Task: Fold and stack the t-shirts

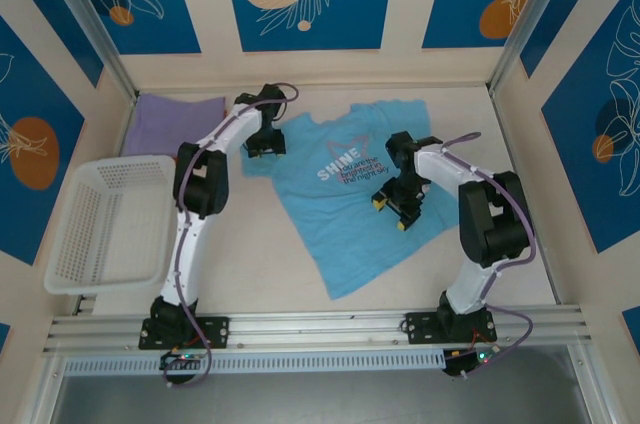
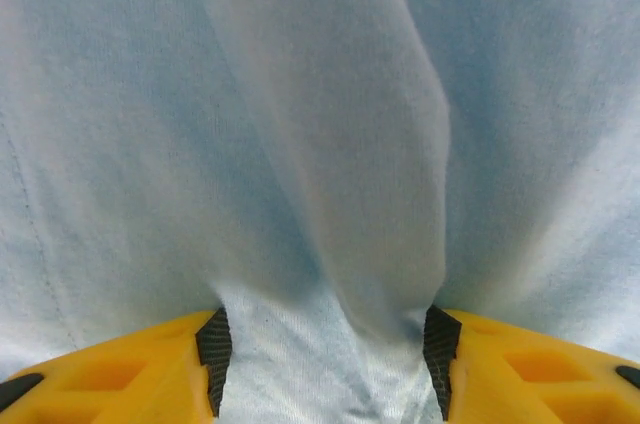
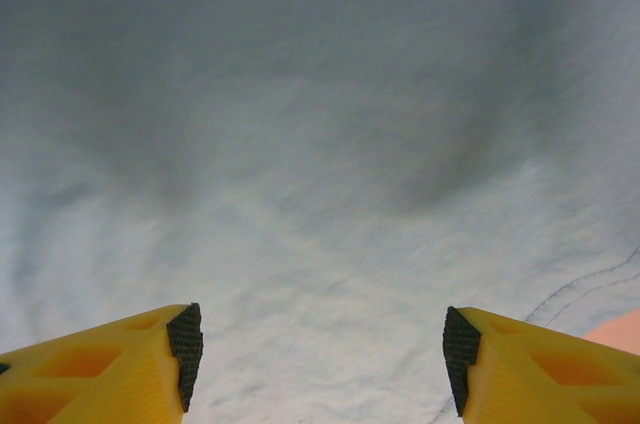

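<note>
The sky-blue t-shirt (image 1: 340,214) lies spread flat in the middle of the table, chest lettering facing up. My left gripper (image 1: 265,149) presses down on its left shoulder and sleeve. In the left wrist view the jaws (image 2: 325,354) stand apart, and a raised ridge of the blue cloth (image 2: 380,164) runs down between the pads. My right gripper (image 1: 390,212) rests on the shirt's right side. Its jaws (image 3: 322,354) stand wide open over flat blue cloth (image 3: 320,144), gripping nothing. The lavender t-shirt (image 1: 175,124) lies folded at the back left.
A white mesh basket (image 1: 100,224) stands at the left edge of the table. Walls close in the back and both sides. Bare table (image 1: 270,274) shows in front of the shirt, and a corner of it (image 3: 620,329) shows past the shirt's hem.
</note>
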### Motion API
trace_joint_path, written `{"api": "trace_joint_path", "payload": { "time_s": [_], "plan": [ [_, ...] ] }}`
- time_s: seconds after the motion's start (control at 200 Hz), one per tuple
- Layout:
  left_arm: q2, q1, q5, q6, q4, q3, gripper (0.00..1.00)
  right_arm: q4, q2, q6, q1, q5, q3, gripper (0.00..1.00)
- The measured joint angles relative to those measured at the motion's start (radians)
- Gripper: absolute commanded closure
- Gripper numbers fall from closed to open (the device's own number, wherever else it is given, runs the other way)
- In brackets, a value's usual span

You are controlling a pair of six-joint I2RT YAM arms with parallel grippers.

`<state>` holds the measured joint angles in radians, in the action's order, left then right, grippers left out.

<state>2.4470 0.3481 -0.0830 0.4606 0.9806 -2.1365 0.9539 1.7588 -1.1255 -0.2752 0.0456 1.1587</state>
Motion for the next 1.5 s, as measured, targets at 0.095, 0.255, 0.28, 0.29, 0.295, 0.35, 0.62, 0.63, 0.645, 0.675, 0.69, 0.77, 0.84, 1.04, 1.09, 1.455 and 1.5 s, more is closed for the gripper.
{"api": "trace_joint_path", "payload": {
  "time_s": [0.095, 0.255, 0.28, 0.29, 0.295, 0.35, 0.62, 0.63, 0.645, 0.675, 0.69, 0.77, 0.84, 1.04, 1.09, 1.455, 1.5],
  "plan": [
    [-0.114, 0.002, 0.029, 0.000, -0.066, 0.202, 0.45, -0.011, 0.025, -0.001, 0.025, -0.005, 0.001, 0.30],
    [-0.307, 0.029, 0.076, 0.004, -0.119, 0.526, 0.45, -0.019, 0.059, -0.011, 0.072, -0.013, 0.018, 0.30],
    [-0.339, 0.039, 0.083, 0.008, -0.130, 0.577, 0.45, -0.021, 0.064, -0.013, 0.082, -0.013, 0.019, 0.30],
    [-0.348, 0.042, 0.085, 0.009, -0.130, 0.590, 0.44, -0.022, 0.065, -0.014, 0.086, -0.013, 0.019, 0.30],
    [-0.357, 0.047, 0.090, 0.011, -0.131, 0.602, 0.44, -0.022, 0.066, -0.015, 0.088, -0.013, 0.019, 0.30],
    [-0.415, 0.076, 0.104, 0.028, -0.145, 0.695, 0.44, -0.022, 0.074, -0.019, 0.112, -0.013, 0.019, 0.29],
    [-0.592, 0.322, 0.249, 0.190, -0.149, 0.942, 0.40, -0.020, 0.108, -0.010, 0.212, -0.013, 0.024, 0.29],
    [-0.594, 0.328, 0.253, 0.193, -0.146, 0.942, 0.39, -0.019, 0.111, -0.010, 0.214, -0.013, 0.026, 0.29],
    [-0.596, 0.335, 0.256, 0.201, -0.143, 0.942, 0.37, -0.017, 0.112, -0.006, 0.218, -0.013, 0.029, 0.29],
    [-0.602, 0.343, 0.259, 0.211, -0.138, 0.942, 0.35, -0.015, 0.117, 0.000, 0.224, -0.013, 0.036, 0.29],
    [-0.606, 0.344, 0.261, 0.219, -0.134, 0.940, 0.34, -0.015, 0.118, 0.000, 0.226, -0.013, 0.040, 0.29],
    [-0.626, 0.320, 0.253, 0.239, -0.089, 0.898, 0.30, -0.017, 0.119, 0.021, 0.232, -0.008, 0.058, 0.29],
    [-0.634, 0.275, 0.238, 0.249, -0.063, 0.816, 0.30, -0.019, 0.119, 0.040, 0.228, 0.000, 0.076, 0.29],
    [-0.526, 0.122, 0.204, 0.246, -0.059, 0.435, 0.37, -0.021, 0.079, 0.080, 0.222, 0.023, 0.085, 0.31],
    [-0.452, 0.096, 0.205, 0.238, -0.058, 0.318, 0.40, -0.020, 0.069, 0.087, 0.224, 0.031, 0.091, 0.31],
    [0.070, 0.005, 0.252, 0.229, -0.037, -0.171, 0.53, -0.017, 0.066, 0.098, 0.224, 0.037, 0.158, 0.34],
    [0.084, 0.003, 0.260, 0.231, -0.037, -0.171, 0.56, -0.017, 0.066, 0.098, 0.224, 0.041, 0.161, 0.34]
  ]
}}
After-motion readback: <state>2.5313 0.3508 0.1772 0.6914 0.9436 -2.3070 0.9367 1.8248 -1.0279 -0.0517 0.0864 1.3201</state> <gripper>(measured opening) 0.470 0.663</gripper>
